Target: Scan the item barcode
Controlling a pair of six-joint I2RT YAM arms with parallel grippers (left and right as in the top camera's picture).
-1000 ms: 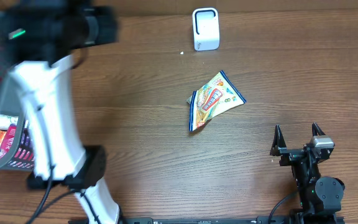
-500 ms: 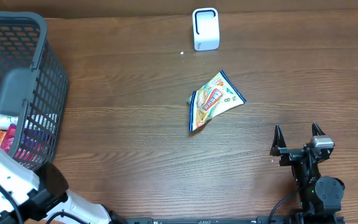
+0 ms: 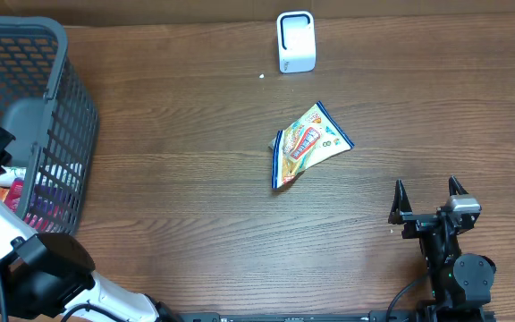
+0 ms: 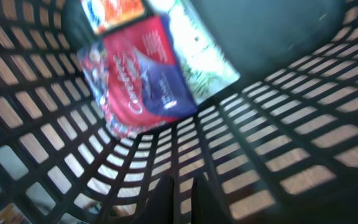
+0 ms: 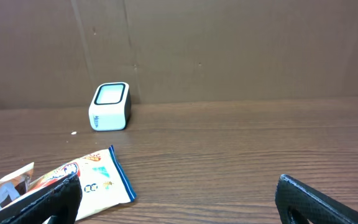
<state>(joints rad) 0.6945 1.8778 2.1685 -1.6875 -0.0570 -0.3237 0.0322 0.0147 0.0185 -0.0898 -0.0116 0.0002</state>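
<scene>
Roughly mid-table: crumpled yellow snack packet (image 3: 309,145), blue-edged.

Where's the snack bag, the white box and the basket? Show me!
Snack bag (image 3: 306,143): overhead view, on the red label in its middle.
White box (image 3: 295,40): overhead view, on its top face.
Basket (image 3: 70,125): overhead view, on its mesh side wall.

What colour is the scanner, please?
The scanner is white, with a pale face rimmed in dark; it shows best in the right wrist view.
</scene>
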